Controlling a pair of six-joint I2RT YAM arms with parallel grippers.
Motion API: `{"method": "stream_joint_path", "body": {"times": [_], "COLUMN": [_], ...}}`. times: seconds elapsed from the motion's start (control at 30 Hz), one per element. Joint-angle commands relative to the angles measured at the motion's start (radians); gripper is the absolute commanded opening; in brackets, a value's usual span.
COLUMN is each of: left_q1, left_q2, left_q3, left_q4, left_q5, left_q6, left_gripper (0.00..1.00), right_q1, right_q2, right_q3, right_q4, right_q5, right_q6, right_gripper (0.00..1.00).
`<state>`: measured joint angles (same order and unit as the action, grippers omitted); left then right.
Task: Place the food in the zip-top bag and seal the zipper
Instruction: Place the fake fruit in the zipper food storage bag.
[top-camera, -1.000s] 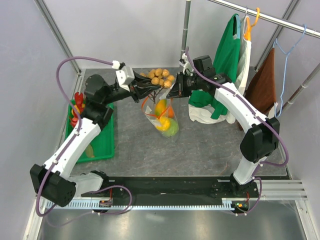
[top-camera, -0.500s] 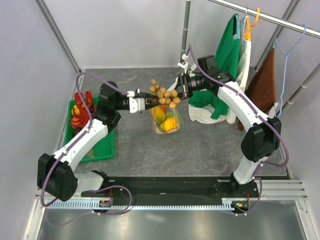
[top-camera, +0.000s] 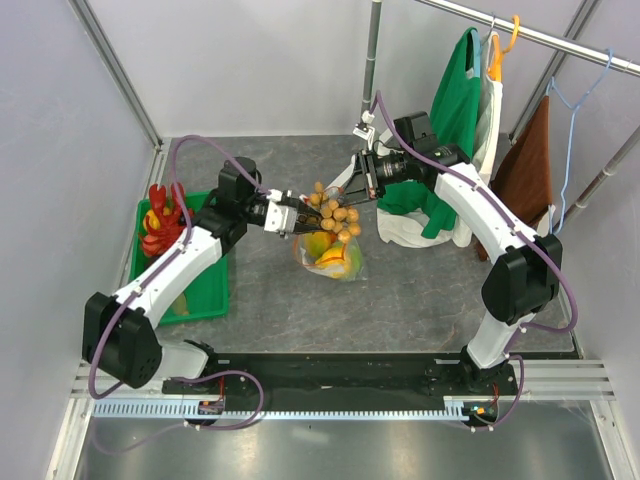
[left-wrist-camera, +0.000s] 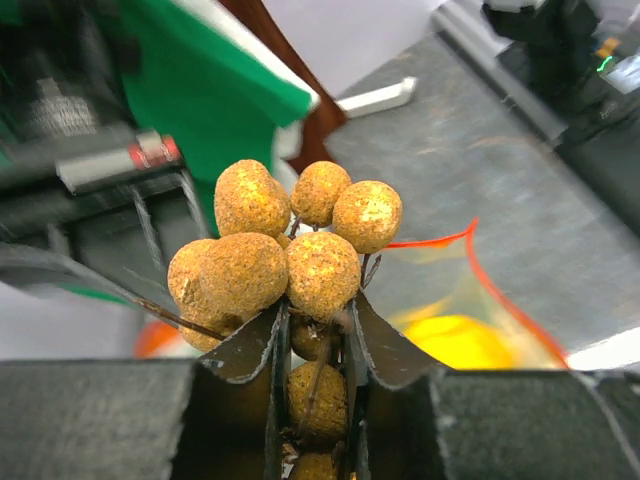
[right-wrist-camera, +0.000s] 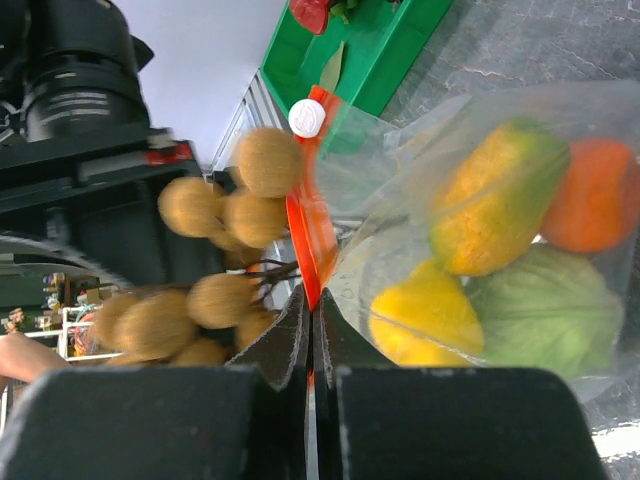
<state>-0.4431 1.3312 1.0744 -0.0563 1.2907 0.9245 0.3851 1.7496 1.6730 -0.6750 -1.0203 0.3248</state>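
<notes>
Left end effector (left-wrist-camera: 315, 320) is pinching the stem of the cluster of brown balls (left-wrist-camera: 290, 250). The balls bunch just past its fingertips, right beside the mouth of the bag (right-wrist-camera: 480, 230), ready to drop in I'd guess. Right end effector (right-wrist-camera: 310, 310) is pressed together on the red-orange zipper (right-wrist-camera: 308, 235). Lifting that edge looks like what holds the mouth open while the bag sags toward the tabletop (top-camera: 420, 290). The mango (right-wrist-camera: 490, 195) and cabbage (right-wrist-camera: 540, 300) are in the bag, just beyond the right fingertips. The lobster (top-camera: 160, 222) waits at the green tray (top-camera: 205, 290), well behind the left end effector.
</notes>
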Motion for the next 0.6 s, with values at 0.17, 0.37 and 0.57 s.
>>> {"method": "stream_joint_path", "body": {"times": [0.17,0.37,0.57], "left_q1": [-0.014,-0.036,-0.032], "left_q2": [-0.033,-0.053,-0.087], "left_q3": [-0.148,-0.195,-0.192], "left_q4": [0.525,0.604,0.543], "left_q5": [-0.295,-0.462,-0.482], "left_q6": [-1.022,-1.06,-0.972], "left_gripper": [0.16,0.23,0.45], "right_q1": [-0.015,-0.014,-0.015], "right_q2": [0.008,0.014,0.008], "right_q3": [0.005,-0.018,-0.021], "right_q4": [0.046,0.12,0.14], "right_q5": [-0.012,-0.043,-0.052], "right_q6": [0.046,0.131,0.149], "right_gripper": [0.0,0.0,0.0]}}
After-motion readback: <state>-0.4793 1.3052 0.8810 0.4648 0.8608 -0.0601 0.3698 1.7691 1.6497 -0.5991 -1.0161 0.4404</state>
